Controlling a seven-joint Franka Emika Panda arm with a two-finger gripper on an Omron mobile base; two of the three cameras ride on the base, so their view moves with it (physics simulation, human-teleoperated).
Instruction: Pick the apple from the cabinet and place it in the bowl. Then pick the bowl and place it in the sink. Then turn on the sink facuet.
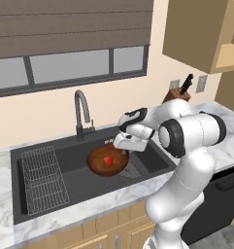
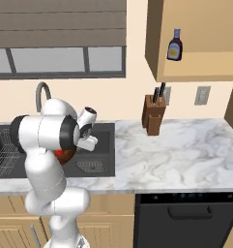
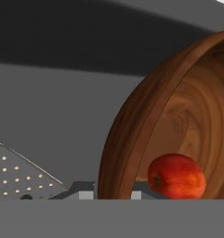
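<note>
At the centre of the left base view the gripper (image 1: 122, 151) is closed on the rim of the bowl (image 1: 107, 162), which is held above the sink (image 1: 75, 158) with the apple (image 1: 108, 160) in it, right of the wire rack (image 1: 42, 179)

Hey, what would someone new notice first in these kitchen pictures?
Probably the white arm bent over the dark sink, its tool shut on the rim of the wooden bowl held over the basin. A red apple sits inside the bowl, and the gooseneck faucet rises just behind.
</note>
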